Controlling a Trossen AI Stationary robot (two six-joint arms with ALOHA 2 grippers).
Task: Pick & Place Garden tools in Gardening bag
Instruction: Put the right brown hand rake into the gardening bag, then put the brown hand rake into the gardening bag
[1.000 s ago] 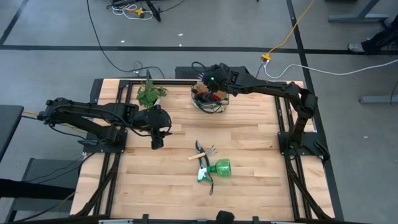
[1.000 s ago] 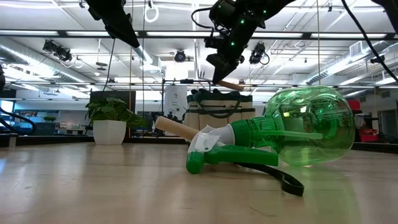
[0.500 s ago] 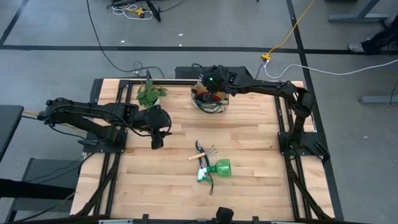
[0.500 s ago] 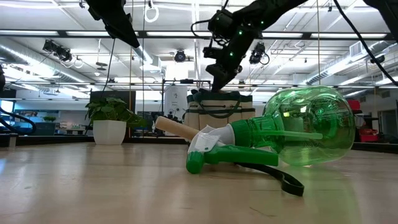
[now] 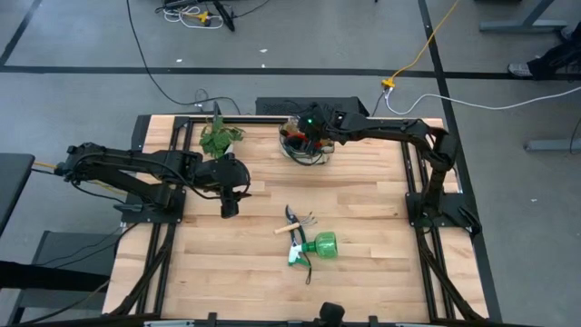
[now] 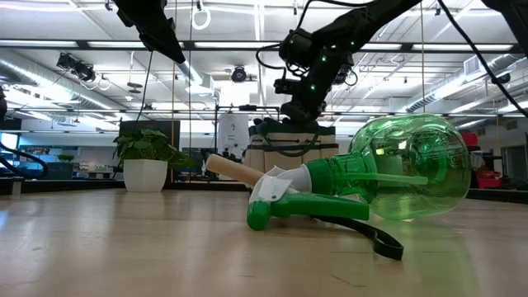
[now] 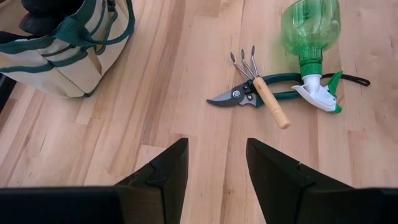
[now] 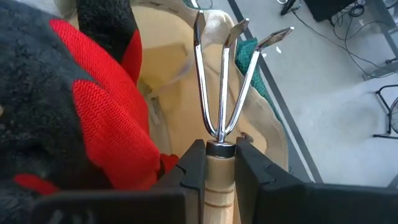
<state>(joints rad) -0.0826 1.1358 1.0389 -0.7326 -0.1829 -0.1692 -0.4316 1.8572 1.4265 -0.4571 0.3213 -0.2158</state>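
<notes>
The beige gardening bag (image 5: 304, 145) with green trim stands at the table's far middle, with black-and-red gloves (image 8: 93, 112) inside. My right gripper (image 5: 309, 130) is over its mouth, shut on a wooden-handled three-prong hand fork (image 8: 224, 74). My left gripper (image 5: 229, 209) is open and empty above the table, left of centre. The green spray bottle (image 5: 318, 245) lies on its side. The pruning shears (image 7: 233, 96) and a second wooden-handled fork (image 7: 267, 99) lie next to it on the table. My right gripper pinches the fork's wooden handle at its prong end, just behind the metal collar (image 8: 219, 163), between its two fingers. The tool lies across the fingers, with the prongs (image 8: 224, 74) out to one side inside the bag's mouth. The gripper comes from above, slanting down.
A potted plant (image 5: 218, 138) in a white pot stands at the far left, beside the bag. Bare wooden table (image 5: 363, 191) lies to the right and near side of the tools. The bag's loop handles (image 7: 93, 31) hang over its side.
My right gripper has gone down toward the bag's mouth and tipped, carrying the fork. The wooden handle that showed beside the gripper in the low view is now hidden behind the gripper and the bag.
</notes>
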